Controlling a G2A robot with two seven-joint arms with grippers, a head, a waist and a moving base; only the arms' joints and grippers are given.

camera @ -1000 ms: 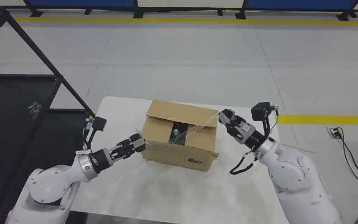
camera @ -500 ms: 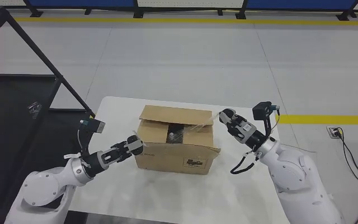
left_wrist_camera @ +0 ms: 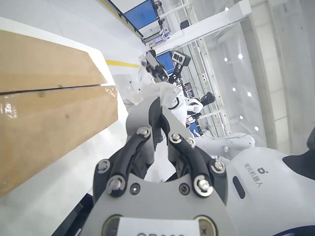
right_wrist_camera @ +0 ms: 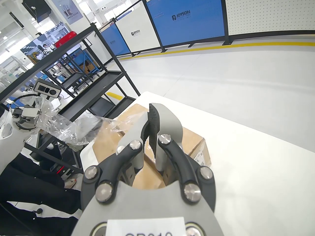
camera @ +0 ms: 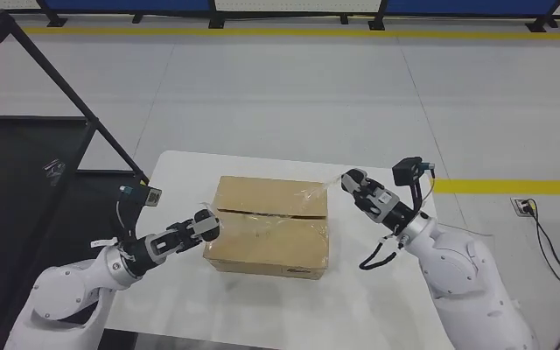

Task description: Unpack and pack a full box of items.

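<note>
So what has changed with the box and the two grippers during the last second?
The box folded shut at the top: before, its opening showed with a bottle inside; now a closed face with a seam is up. The left gripper drew back slightly with it. The right gripper stayed in place. Both stay shut on the clear film.

- Cardboard box (camera: 267, 236): brown, its flaps shut with a seam along the top. It lies flat on the counter (camera: 179, 175) between the left tool (camera: 210, 226) and the right tool (camera: 348, 179).
- Clear film (camera: 289, 208): crinkled and stretched across the box top, with one end pinched in each tool.
</note>
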